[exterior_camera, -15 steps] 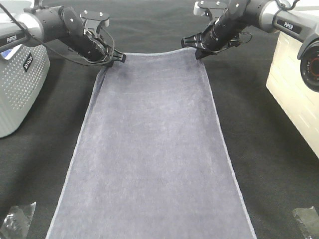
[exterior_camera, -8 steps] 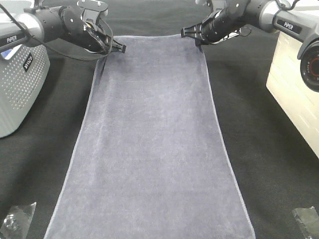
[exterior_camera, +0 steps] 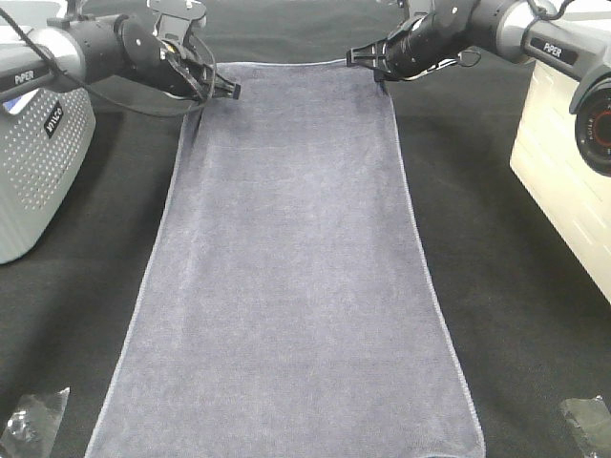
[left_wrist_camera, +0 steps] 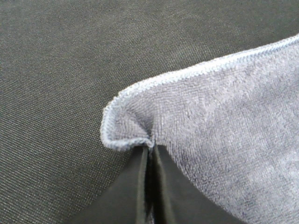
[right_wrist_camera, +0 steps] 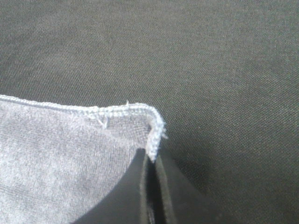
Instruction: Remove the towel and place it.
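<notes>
Both pincers have lifted the far edge of the towel (exterior_camera: 291,277) a little since a second ago, and that edge still runs nearly straight and taut. From the high camera the grey-lavender cloth lies lengthwise down the middle of the black mat (exterior_camera: 516,286) that covers the counter, narrow at the far end and widening toward the near edge of the view, where it runs out of frame. At the far left corner the left pincer (exterior_camera: 229,91) is clenched on the cloth — its wrist camera shows the two dark fingers (left_wrist_camera: 135,186) pressed together with the hemmed corner bunched into a small fold just above their tips. At the far right corner the right pincer (exterior_camera: 368,59) grips likewise; its wrist view shows the pale stitched hem (right_wrist_camera: 93,111) turning the corner and tucking between the closed fingers (a loose thread or two sticks out from the stitching). Left of the towel, well apart from it, stands a grey perforated box (exterior_camera: 33,162); to the right, a cream-coloured housing (exterior_camera: 558,162). Two small scraps of clear wrapping (exterior_camera: 33,420) lie near the front corners, one on each side.
</notes>
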Tool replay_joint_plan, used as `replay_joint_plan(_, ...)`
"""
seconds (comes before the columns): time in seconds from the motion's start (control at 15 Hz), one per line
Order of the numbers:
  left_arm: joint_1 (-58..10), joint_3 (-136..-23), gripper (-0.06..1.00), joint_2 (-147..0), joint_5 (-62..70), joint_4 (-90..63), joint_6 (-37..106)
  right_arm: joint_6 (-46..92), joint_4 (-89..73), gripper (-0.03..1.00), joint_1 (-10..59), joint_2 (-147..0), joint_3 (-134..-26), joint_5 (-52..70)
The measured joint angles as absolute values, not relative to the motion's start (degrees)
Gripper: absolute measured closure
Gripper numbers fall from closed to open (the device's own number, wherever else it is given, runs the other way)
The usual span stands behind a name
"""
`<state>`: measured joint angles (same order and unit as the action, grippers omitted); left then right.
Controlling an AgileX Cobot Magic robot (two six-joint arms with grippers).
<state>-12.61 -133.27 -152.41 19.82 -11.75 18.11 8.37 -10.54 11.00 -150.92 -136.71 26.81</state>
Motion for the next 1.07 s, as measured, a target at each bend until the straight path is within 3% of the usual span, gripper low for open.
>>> replay_joint_plan(1.07, -12.61, -133.27, 0.91, -157.28, 13.29, -11.69, 18.11, 8.37, -11.86, 0.95, 11.00, -156.93, -136.82, 23.61)
